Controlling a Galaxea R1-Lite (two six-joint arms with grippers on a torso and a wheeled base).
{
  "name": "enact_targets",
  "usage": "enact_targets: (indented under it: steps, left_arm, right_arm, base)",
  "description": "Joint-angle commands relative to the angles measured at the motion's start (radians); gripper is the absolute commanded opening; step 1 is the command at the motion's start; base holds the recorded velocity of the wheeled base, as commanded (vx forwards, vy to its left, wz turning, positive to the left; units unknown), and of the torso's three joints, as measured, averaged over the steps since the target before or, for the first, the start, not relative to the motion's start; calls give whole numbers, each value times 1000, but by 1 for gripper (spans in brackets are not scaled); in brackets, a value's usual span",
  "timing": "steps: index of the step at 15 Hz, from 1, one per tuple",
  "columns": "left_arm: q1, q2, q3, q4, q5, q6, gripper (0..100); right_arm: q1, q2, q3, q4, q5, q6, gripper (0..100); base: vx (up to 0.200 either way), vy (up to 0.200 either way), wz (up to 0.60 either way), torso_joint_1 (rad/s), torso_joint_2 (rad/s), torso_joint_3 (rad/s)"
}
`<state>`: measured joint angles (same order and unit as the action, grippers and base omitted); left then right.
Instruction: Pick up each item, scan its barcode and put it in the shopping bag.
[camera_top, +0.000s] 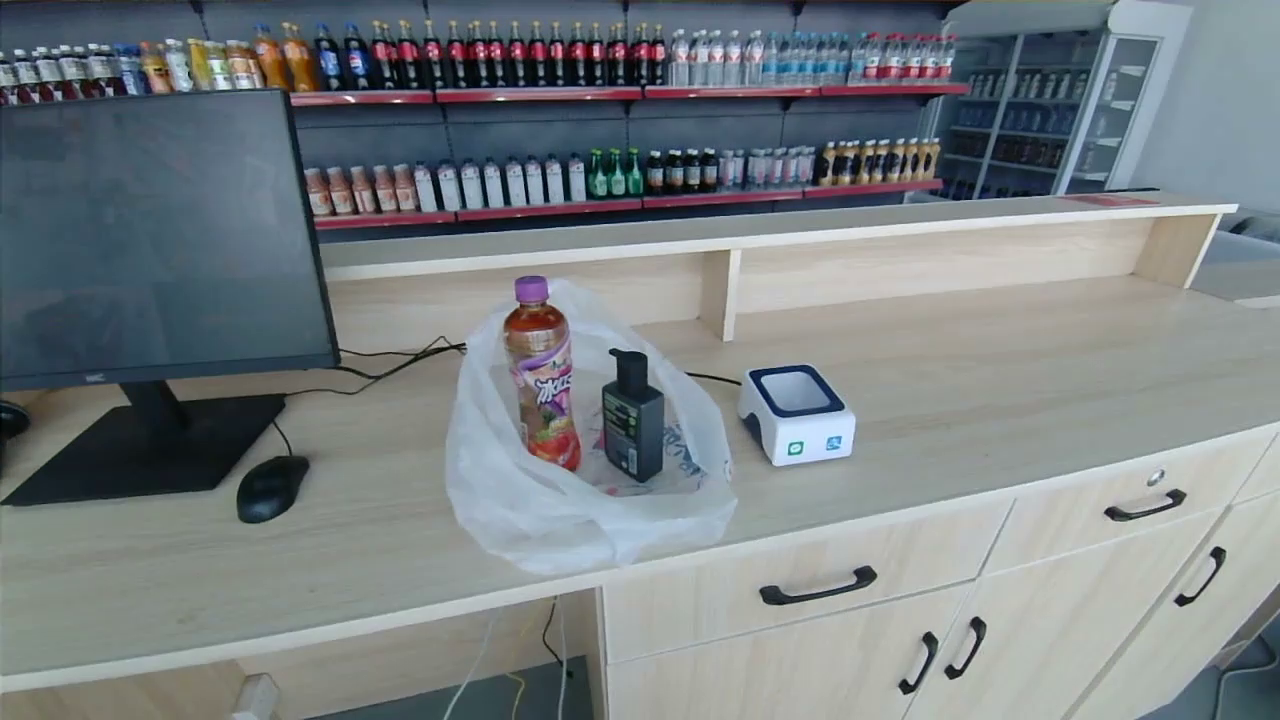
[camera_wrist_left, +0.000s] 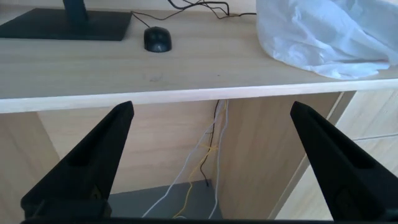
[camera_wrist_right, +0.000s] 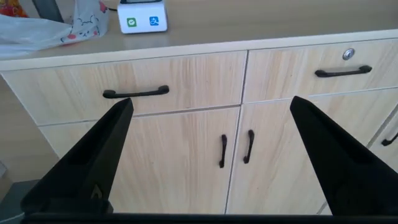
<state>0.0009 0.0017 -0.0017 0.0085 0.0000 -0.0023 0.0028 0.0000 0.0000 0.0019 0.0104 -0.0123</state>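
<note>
Black left gripper (camera_wrist_left: 211, 106): jaws spread wide, nothing held, low, facing the counter (camera_wrist_left: 124, 74) edge. Same for right gripper (camera_wrist_right: 211, 101): spread wide, empty, facing the drawers (camera_wrist_right: 137, 74). Up on the counter, tea bottle (camera_top: 541, 375) and pump bottle (camera_top: 633, 420) stand upright side by side inside the shopping bag (camera_top: 520, 510). Scanner (camera_top: 797, 414) just beside the bag, mouse (camera_top: 271, 487) near on its other side.

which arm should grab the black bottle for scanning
Right, probably: the black bottle stands on the scanner side of the bag, and the open right gripper faces the scanner; the left gripper faces the mouse end.
</note>
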Motion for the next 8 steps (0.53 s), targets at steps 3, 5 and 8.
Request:
enact_targets:
  steps: [3,5,8]
  left_arm:
    - [1,0,0,1,0,-1,100]
    - [1,0,0,1,0,-2,100]
    - [1,0,0,1,0,-2,100]
  right_arm:
    - [0,0,0,0,0,-6,100]
    - [0,0,0,0,2,-17,100]
    - [0,0,0,0,2,-17,100]
  base:
    - [0,-200,0,7,1,2]
    - [0,-200,600,5,2,2]
    - [0,-200,600,1,2,1]
